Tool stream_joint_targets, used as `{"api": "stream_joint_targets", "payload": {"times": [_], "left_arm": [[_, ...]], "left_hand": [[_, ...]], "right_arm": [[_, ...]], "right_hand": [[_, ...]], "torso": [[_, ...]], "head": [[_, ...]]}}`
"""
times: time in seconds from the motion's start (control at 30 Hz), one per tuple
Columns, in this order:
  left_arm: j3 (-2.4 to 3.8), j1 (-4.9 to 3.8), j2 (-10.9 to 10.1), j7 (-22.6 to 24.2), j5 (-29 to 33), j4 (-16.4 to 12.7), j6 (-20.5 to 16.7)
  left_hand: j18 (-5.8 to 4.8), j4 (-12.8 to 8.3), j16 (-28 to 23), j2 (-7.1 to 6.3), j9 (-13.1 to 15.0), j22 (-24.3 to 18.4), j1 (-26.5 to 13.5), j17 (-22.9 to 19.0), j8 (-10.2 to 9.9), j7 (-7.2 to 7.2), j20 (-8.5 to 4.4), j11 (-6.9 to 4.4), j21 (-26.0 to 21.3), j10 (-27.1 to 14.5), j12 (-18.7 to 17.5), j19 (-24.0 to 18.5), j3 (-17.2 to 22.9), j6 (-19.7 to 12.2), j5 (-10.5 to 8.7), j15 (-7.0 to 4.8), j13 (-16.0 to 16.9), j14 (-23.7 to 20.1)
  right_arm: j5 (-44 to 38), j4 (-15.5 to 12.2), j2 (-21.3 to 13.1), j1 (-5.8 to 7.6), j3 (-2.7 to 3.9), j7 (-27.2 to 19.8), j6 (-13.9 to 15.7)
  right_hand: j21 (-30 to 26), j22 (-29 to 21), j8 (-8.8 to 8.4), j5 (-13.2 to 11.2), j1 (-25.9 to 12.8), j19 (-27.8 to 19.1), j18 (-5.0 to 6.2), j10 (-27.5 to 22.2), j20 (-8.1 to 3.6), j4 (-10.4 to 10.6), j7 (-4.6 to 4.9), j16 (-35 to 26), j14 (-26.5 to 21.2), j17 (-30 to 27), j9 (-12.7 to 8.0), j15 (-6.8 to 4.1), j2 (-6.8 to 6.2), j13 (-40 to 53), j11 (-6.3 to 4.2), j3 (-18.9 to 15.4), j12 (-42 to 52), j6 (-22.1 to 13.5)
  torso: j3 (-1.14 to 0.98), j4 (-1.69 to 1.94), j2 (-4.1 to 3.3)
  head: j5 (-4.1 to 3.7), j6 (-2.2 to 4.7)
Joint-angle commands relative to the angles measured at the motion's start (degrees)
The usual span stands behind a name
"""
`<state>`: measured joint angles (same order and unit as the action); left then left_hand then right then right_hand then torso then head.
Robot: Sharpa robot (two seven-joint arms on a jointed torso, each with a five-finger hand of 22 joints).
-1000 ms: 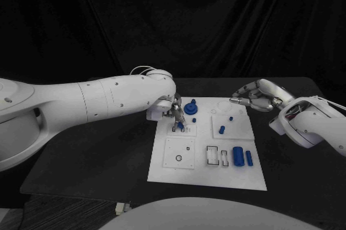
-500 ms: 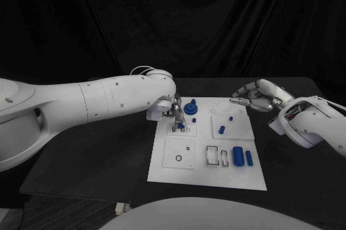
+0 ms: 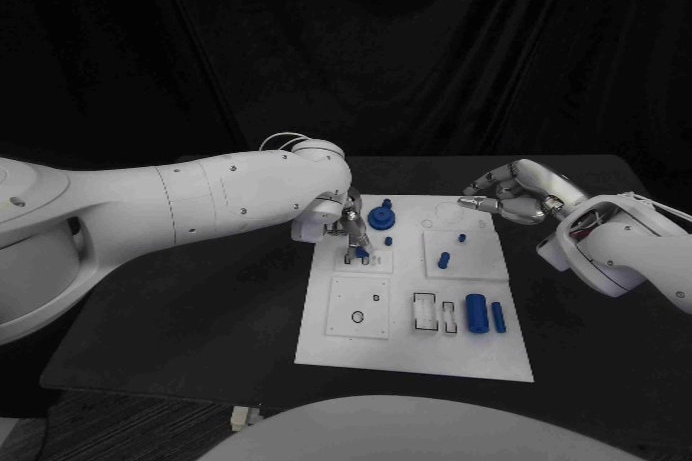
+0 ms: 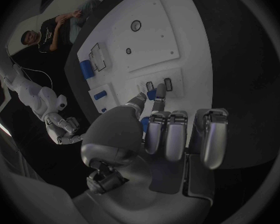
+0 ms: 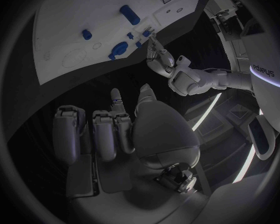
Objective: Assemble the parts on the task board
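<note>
Two silver hands work at the white task board (image 3: 418,291) in the middle of the black table (image 3: 188,311). The left hand (image 3: 346,226) reaches down over the board's far-left part, its fingertips pinching a small blue peg (image 4: 151,93) at a pair of dark slots there; the left wrist view shows this pinch plainly, while from the head camera the fingers hide most of the peg. The right hand (image 3: 508,196) hovers off the board's far-right corner, fingers curled in on nothing. A blue knob (image 3: 381,218) stands just right of the left hand. Blue cylinders (image 3: 485,314) lie at the near right, beside a white block whose detail is too small to read.
</note>
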<state>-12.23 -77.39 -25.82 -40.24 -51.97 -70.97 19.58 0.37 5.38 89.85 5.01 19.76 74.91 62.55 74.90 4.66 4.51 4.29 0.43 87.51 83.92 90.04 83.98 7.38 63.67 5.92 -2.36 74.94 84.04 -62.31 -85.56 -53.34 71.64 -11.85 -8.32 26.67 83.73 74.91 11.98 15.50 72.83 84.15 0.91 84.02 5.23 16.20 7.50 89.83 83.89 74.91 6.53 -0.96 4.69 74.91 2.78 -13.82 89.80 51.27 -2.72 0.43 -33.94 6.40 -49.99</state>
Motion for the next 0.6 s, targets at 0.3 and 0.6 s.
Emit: {"api": "stream_joint_targets", "payload": {"times": [0.3,0.6], "left_arm": [[0.05,0.14,-3.6,0.3,0.3,-4.0,-3.4],[0.07,-0.69,-11.0,6.0,0.3,-10.3,-4.8]], "left_hand": [[0.85,1.3,0.2,-1.21,0.9,11.2,-1.2,15.1,0.9,-0.26,0.01,0.08,-0.4,6.1,0.0,2.0,-0.8,1.1,-2.82,0.05,15.1,6.0],[0.57,1.1,0.2,-1.92,15.3,12.4,3.7,15.1,13.3,0.23,-0.33,0.28,0.2,6.1,0.0,3.0,-3.4,-11.9,0.90,0.13,15.1,6.0]], "right_arm": [[-0.5,-0.5,-0.5,-0.15,0.04,0.3,0.2],[-11.4,-4.0,-0.6,0.22,0.05,2.6,1.7]], "right_hand": [[-0.3,12.6,0.23,0.4,1.3,1.6,0.99,6.0,0.42,-0.3,0.08,0.2,6.1,15.1,-0.1,0.33,-0.35,15.1,0.33,-0.5,0.2,0.1],[3.4,14.0,-0.12,8.7,11.3,4.1,-0.07,6.0,0.05,-5.6,-0.23,0.2,6.1,15.1,-0.5,-0.10,-2.43,15.1,-0.16,0.2,0.2,-0.1]], "torso": [[-0.01,0.02,0.00],[-0.01,0.01,0.05]], "head": [[-0.13,-0.01],[-0.02,-0.01]]}}
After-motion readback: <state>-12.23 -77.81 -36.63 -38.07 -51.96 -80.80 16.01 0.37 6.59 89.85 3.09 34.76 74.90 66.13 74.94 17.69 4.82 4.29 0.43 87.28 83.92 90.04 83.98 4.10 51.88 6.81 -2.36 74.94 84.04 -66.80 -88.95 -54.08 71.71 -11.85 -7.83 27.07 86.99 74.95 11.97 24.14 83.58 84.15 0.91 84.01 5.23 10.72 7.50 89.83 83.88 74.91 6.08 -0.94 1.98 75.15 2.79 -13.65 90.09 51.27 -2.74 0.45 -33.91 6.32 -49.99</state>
